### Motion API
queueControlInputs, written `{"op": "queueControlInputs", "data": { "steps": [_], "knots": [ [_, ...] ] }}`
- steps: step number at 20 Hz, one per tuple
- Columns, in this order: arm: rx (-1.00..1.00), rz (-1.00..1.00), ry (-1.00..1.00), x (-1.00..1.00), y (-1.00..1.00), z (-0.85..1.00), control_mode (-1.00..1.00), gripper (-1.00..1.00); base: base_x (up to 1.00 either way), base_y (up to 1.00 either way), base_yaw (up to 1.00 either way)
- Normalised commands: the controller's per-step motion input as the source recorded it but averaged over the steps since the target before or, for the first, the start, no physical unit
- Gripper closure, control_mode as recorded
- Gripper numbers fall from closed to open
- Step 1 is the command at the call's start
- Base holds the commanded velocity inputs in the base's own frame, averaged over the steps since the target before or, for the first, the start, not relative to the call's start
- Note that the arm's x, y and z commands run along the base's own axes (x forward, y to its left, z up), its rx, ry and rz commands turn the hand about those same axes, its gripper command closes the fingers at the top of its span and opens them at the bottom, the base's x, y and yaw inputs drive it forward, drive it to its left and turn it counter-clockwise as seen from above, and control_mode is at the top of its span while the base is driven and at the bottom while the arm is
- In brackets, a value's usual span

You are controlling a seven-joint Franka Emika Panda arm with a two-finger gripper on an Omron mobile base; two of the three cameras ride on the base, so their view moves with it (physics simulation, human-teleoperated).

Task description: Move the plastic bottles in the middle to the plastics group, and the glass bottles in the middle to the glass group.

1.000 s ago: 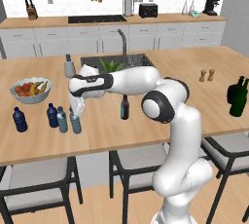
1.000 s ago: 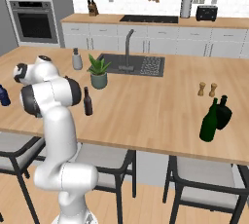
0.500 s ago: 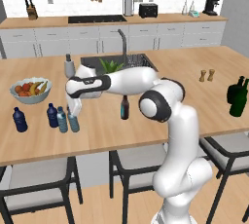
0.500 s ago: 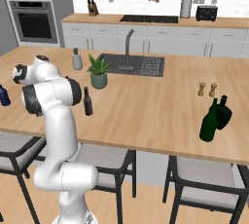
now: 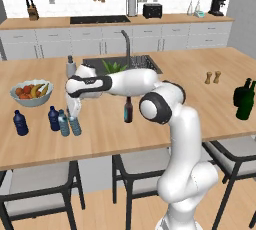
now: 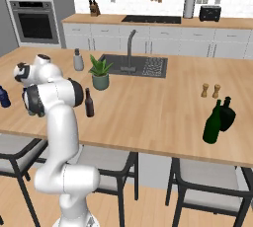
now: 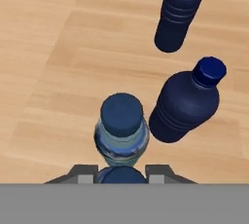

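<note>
1. Left base view: navy bottles [image 5: 20, 123] and [image 5: 52, 118] form the plastics group at the counter's left.
2. Pale bottles [image 5: 63, 123], [image 5: 74, 125] stand alongside; gripper [image 5: 73, 108] above, whether clamped I cannot tell.
3. Brown bottle [image 5: 128, 110] waits mid-counter; green bottles [image 5: 243, 101] far right.

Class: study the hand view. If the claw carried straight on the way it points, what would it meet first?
Probably the cap of a pale blue bottle sitting between the claw fingertips at the frame's bottom; the second pale blue bottle stands just beyond it. Depth is unclear.
</note>
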Motion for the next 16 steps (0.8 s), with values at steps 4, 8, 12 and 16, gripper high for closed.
{"op": "queueControlInputs", "data": {
  "steps": [4, 8, 12, 16],
  "knots": [
    [-0.01, 0.0, 0.02, -0.22, -0.32, -0.24, -1.0, -1.0, 0.0, 0.0, 0.0],
    [0.0, 0.0, 0.01, -0.2, -0.28, -0.17, -1.0, -1.0, 0.0, 0.0, 0.0],
    [0.0, 0.0, 0.0, -0.09, -0.16, 0.04, -1.0, -1.0, 0.0, 0.0, 0.0],
    [0.0, 0.0, -0.02, 0.0, 0.0, 0.49, -1.0, -1.0, 0.0, 0.0, 0.0]
  ]
}}
